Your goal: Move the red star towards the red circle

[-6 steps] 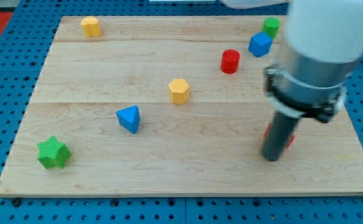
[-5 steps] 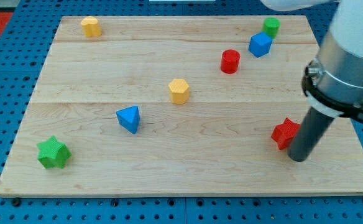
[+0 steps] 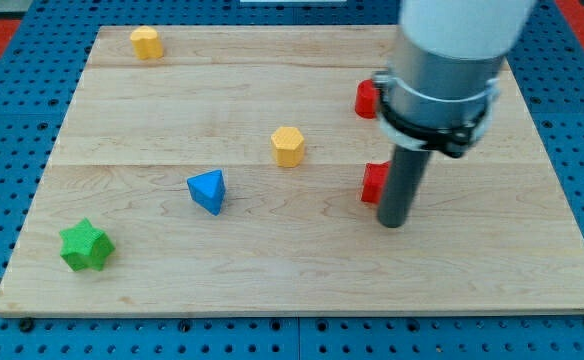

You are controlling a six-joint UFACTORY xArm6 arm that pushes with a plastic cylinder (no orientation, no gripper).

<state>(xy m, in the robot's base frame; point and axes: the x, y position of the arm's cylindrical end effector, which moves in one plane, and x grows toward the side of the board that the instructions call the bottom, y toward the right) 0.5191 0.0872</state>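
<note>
Clearly the red star (image 3: 374, 183) is a small, light, rigid block that should slide easily over the smooth wooden surface (image 3: 152, 250). It sits touching my tip (image 3: 393, 222), on its left, below the partly hidden red circle (image 3: 366, 97). No fingers exist; push its lower points, since they could make it spin.

My tip (image 3: 394, 222) stands on the wooden board (image 3: 272, 270) with the red star (image 3: 374, 183) touching the rod just up and to the view's left. The red circle (image 3: 366, 97) lies further toward the view's top, partly hidden by the arm, with bare board between the two reds. Off to the view's left, well apart, stand the yellow block (image 3: 288, 146), blue triangle (image 3: 208, 190) and green star (image 3: 84, 246); toward the view's right and bottom the board is open.
</note>
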